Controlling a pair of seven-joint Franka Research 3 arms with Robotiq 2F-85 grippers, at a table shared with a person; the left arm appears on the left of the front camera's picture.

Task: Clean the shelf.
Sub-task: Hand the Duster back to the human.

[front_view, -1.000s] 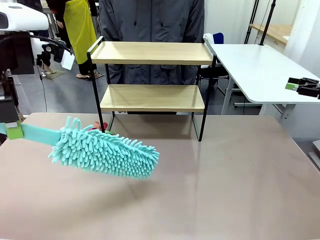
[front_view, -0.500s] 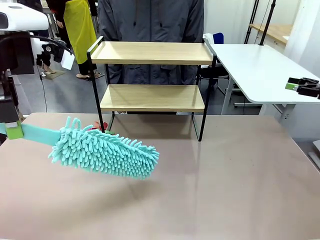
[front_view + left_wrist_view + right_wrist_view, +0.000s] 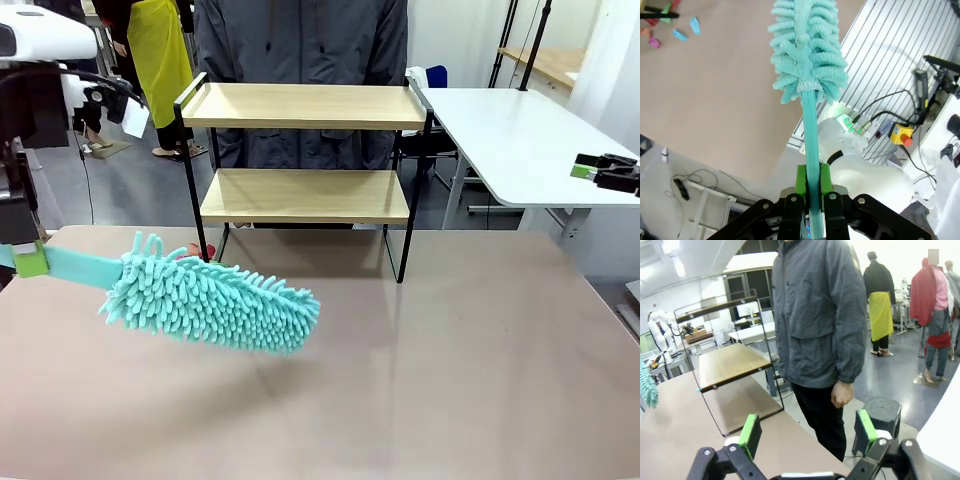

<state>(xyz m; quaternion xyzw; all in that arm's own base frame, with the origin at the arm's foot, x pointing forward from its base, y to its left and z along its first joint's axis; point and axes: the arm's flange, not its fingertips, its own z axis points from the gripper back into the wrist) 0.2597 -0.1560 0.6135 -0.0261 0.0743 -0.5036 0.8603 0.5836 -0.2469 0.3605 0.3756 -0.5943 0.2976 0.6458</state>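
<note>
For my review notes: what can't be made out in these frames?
- Front view: left gripper cut off by the left edge; how it grips the duster is unseen.
- Front view: whether the shelf boards carry dust, too fine.
- Left wrist view: duster tip cut off by the top edge.

I can't make out any readable text, label, brand, number or sign from here. The shelf (image 3: 305,105), the duster (image 3: 210,305) and the table (image 3: 450,380) all look plain, and anything farther back is too small or blurred for me to read.
</note>
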